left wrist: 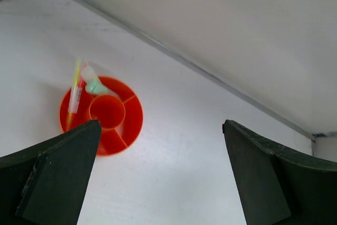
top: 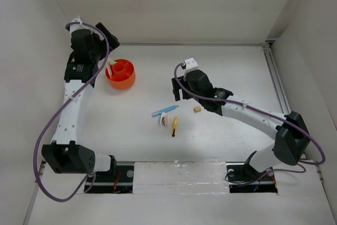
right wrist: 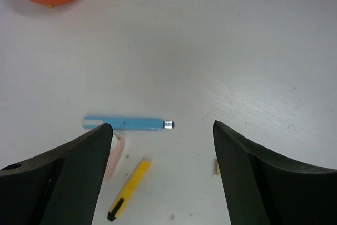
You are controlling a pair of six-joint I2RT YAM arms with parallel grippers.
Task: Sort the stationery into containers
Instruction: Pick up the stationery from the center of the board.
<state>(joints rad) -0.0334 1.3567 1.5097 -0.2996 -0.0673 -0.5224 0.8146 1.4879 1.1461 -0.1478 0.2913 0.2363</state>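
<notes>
Blue pen (right wrist: pixel 126 124) lies mid-table, just ahead of the spread right gripper (right wrist: pixel 161 130), which should descend and pinch the barrel's middle crosswise.

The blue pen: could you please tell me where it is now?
In the top view the blue pen lies centrally on the table, just beyond the pink-white stapler and yellow pencil, left of the tan eraser.

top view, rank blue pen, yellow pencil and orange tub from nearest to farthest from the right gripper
1. blue pen, just in front and left of the right gripper
2. yellow pencil, farther toward the near edge
3. orange tub, far off at the left
</notes>
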